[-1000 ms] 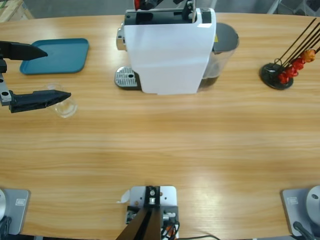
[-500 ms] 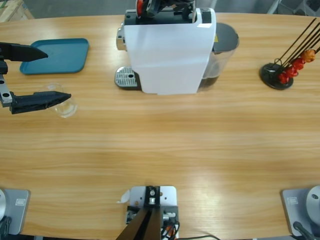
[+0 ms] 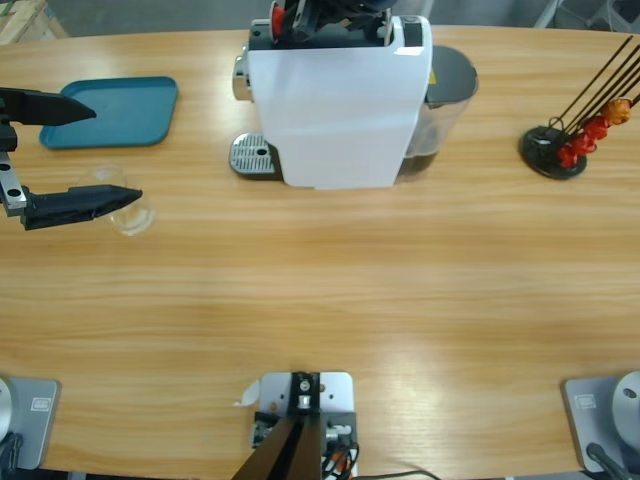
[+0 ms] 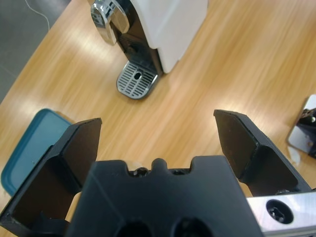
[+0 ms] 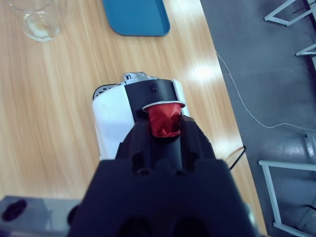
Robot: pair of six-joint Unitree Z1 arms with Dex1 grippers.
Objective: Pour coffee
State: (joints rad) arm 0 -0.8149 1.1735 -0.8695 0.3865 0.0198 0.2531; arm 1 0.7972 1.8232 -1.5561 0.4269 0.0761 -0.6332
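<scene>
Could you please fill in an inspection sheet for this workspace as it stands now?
Surface: wooden table, no spills seen.
Job's things: coffee machine with drip grate; clear glass, no coffee seen; red capsule.
Clutter: teal tray; stand of sticks.
Grippers: left gripper open, by the glass; right gripper shut on the red capsule above the machine.
Cables: one on the floor.
Surroundings: grey floor, metal frames.
</scene>
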